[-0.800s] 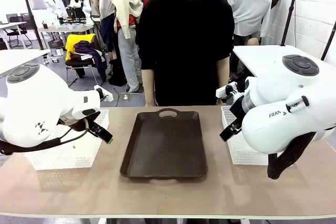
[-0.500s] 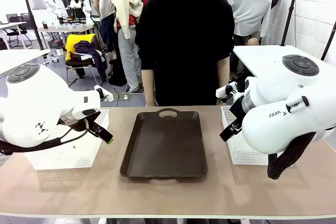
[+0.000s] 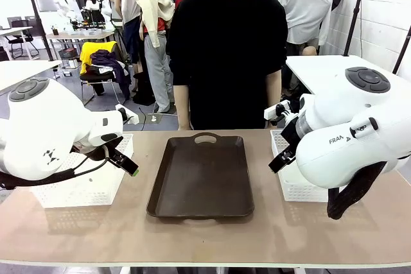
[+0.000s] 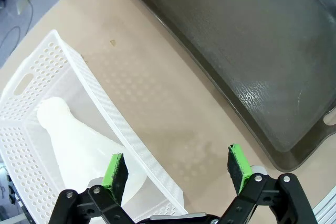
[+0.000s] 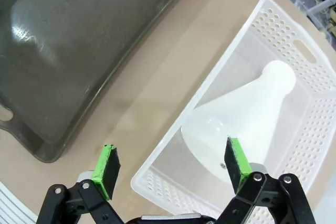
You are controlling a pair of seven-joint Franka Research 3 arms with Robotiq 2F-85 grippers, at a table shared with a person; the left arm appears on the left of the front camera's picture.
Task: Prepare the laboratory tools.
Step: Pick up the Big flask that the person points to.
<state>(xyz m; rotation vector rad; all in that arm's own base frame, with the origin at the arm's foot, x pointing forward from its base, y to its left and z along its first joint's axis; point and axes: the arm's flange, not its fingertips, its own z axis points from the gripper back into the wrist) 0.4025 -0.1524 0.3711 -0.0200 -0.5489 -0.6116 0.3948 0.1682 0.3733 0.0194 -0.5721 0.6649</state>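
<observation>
Our left gripper (image 4: 176,167) hangs wide open over bare table between the left basket (image 4: 21,145) and the tray (image 4: 236,40). The left flask (image 4: 79,145) lies on its side in that basket, off toward one pad, neck pointing away from us. Our right gripper (image 5: 171,166), equally wide, mirrors this: the right flask (image 5: 247,124) lies in the right basket (image 5: 310,61), base nearest, neck away. Against the earlier front views, neither arm has shifted.
</observation>
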